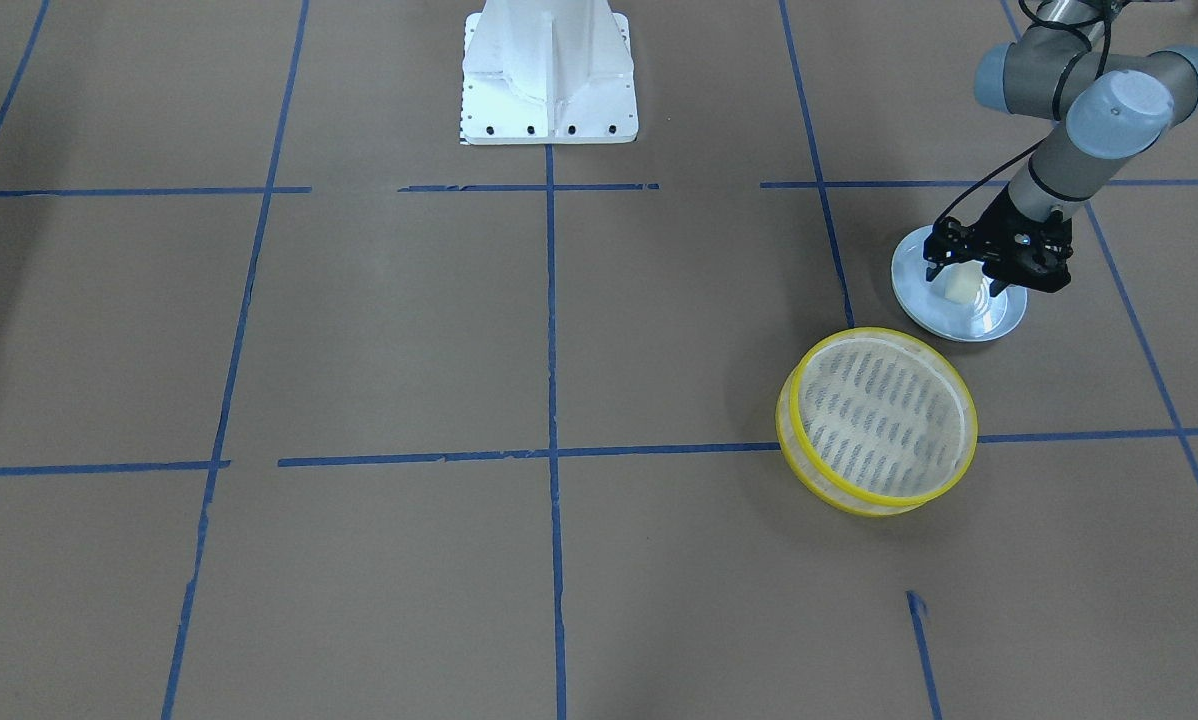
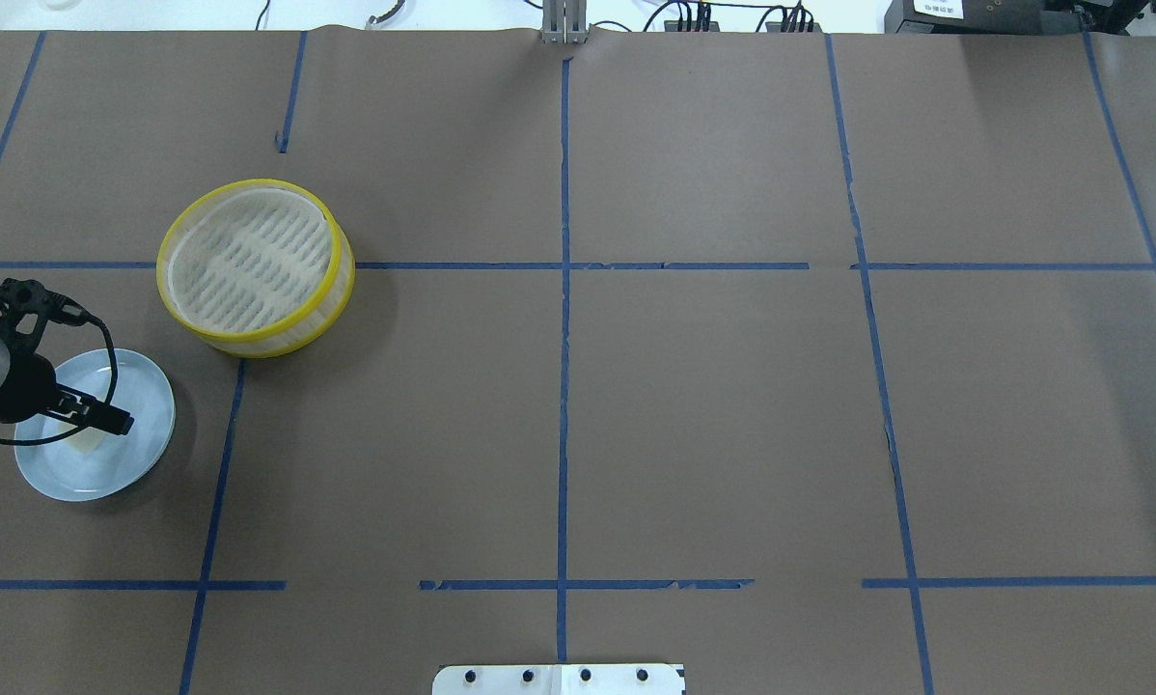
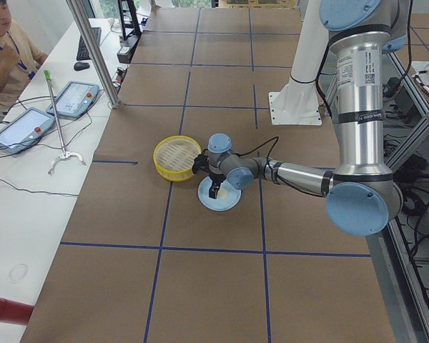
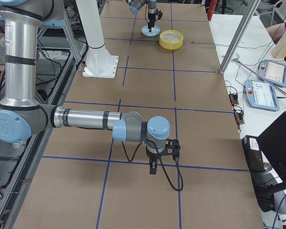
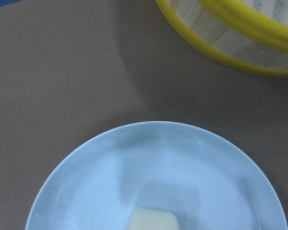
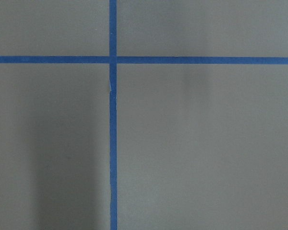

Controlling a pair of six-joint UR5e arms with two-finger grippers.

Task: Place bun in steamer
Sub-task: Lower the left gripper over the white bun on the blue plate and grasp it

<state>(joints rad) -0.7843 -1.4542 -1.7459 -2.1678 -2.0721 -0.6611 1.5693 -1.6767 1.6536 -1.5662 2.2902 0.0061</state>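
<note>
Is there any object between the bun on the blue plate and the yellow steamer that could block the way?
Nothing visible does. Only brown table surface lies between the plate holding the bun and the steamer. The left gripper hangs directly over the bun, jaws open.

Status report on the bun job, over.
Left gripper open, straddling bun on plate. Right gripper far off, state unclear. Steamer empty, nothing between.

This is a robotics lab. A brown-papered table [image 2: 732,434] is gridded with blue tape [image 2: 564,386], and a white robot pedestal [image 1: 549,70] is bolted at its top centre. In the left side view, a large industrial arm [image 3: 357,107] fills the right, with teach pendants [image 3: 73,98] and a seated operator [image 3: 3,53] upper left.
</note>
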